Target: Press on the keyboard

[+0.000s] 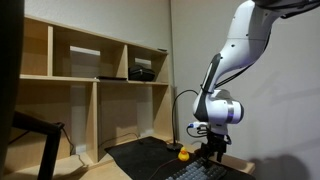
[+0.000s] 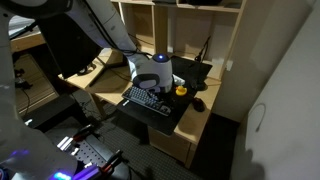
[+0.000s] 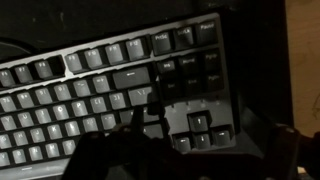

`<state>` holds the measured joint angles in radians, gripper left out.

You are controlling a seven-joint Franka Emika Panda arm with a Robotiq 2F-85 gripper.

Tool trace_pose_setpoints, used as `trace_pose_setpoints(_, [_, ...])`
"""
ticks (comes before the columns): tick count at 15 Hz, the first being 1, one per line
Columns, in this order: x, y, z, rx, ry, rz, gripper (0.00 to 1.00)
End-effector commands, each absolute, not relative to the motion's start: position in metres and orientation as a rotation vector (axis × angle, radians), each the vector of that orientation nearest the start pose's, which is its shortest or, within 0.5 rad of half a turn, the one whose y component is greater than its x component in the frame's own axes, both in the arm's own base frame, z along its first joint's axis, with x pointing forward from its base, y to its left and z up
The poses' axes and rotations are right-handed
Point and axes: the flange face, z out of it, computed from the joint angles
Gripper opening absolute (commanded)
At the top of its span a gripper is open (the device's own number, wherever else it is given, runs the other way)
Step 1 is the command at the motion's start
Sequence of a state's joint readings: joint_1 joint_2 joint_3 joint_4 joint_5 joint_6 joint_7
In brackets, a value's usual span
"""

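While your gripper hangs low over the keyboard, its jaws stand wide open.

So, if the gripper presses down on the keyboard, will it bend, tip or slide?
Probably stiff: the keyboard looks like one flat, rigid slab. Tipping seems unlikely, since it is wide, low and lies flat. The keys should give under the gripper; an off-vertical push might slide it.
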<state>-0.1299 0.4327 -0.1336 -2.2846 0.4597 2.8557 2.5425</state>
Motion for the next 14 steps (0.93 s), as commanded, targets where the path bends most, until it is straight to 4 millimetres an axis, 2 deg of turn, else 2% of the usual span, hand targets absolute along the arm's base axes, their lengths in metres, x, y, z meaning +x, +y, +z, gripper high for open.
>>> trace_pose_setpoints(1, [0.517, -0.166, 0.18, 0.109, 2.918, 0.021, 1.0])
trace_pose_setpoints(8, [0.516, -0.166, 0.181, 0.122, 2.932, 0.025, 1.0])
trace_pose_setpoints(11, [0.511, -0.162, 0.175, -0.03, 3.073, 0.149, 1.0])
trace_pose_setpoints(12, [0.512, -0.16, 0.174, 0.041, 3.024, 0.104, 1.0])
trace_pose_setpoints(14, [0.511, -0.159, 0.172, 0.011, 3.06, 0.133, 1.0])
